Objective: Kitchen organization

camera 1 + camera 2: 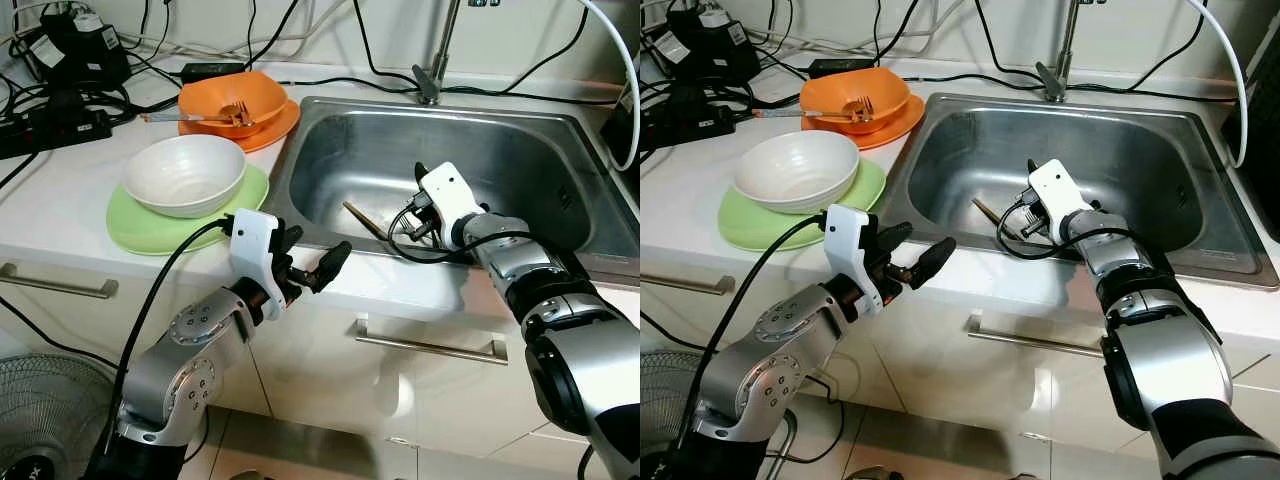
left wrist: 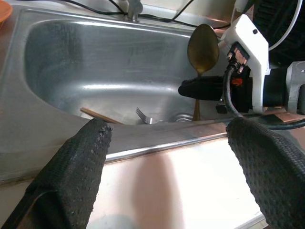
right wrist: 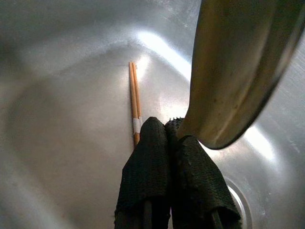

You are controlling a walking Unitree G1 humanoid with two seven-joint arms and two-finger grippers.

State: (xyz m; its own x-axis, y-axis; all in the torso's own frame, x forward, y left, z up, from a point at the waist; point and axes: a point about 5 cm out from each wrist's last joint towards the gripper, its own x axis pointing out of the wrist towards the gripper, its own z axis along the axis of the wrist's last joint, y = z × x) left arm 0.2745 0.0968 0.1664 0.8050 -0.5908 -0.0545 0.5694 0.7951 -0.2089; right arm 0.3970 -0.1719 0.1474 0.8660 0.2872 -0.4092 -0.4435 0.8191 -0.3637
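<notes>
Right gripper clenched on a spoon over the sink, chopsticks below, left gripper spread wide at the counter edge

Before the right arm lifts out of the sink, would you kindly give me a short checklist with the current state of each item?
1. Right claw shut on the spoon: ok, fingers pressed together at the handle.
2. Spoon lifted off the sink floor: ok, bowl end stands upright above the claw.
3. Chopsticks free of the claw: ok, lying on the sink floor beyond the fingertips.
4. Fork left in the sink: not ok, still to collect.
5. Left claw out of the way: ok, open over the counter edge, outside the basin.
6. Grip firmness: cannot tell.
</notes>
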